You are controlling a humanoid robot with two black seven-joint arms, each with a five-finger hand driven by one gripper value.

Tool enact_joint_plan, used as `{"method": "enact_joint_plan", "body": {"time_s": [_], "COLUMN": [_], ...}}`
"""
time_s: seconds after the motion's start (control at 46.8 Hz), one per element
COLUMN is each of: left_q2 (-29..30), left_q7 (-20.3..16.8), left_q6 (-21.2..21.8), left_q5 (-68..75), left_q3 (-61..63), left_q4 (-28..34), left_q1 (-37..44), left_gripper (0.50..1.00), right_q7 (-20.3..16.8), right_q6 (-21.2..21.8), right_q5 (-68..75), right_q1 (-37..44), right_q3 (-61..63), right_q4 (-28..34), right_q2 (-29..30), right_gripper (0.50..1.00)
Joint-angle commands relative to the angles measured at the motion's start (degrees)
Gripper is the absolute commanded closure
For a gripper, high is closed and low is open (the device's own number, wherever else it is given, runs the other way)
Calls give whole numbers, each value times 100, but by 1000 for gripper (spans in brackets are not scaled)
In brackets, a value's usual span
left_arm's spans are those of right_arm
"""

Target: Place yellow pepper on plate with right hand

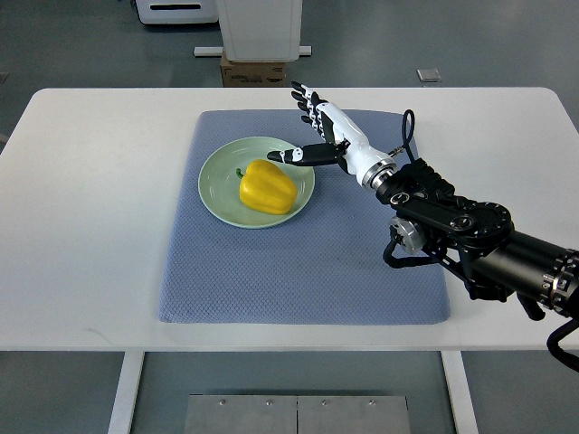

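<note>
One yellow pepper [268, 186] lies on the green plate [217, 181], just left of the right robot hand [312, 127].
Fingers spread wide and empty, thumb reaching over the plate's rim; blue mat [298, 271] covers the white surface [90, 226].

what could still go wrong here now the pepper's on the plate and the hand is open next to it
The right hand is open, but its thumb points at the yellow pepper and ends very near it; a careless pull-back might nudge the pepper. The pepper lies on its side on the plate, toward the hand's side, so a bump could perhaps roll it onto the blue mat.
</note>
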Motion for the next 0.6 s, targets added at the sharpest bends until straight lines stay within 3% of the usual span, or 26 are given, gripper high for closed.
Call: {"method": "enact_joint_plan", "body": {"time_s": [0.0,0.384,0.577], "left_q2": [0,0,0], "left_q7": [1,1,1], "left_q6": [0,0,0], "left_q5": [0,0,0], "left_q3": [0,0,0], "left_q4": [3,3,3], "left_q1": [0,0,0], "left_gripper": [500,500,500], "right_q7": [-16,-51,-95], "right_q6": [-17,-35,-8], "right_q5": [-1,95,885], "right_q1": [-112,-613,-754], "right_q3": [334,1179,1547], "right_q4": [-34,-262,-298], "right_q2": [0,0,-219], "right_gripper": [500,500,500]}}
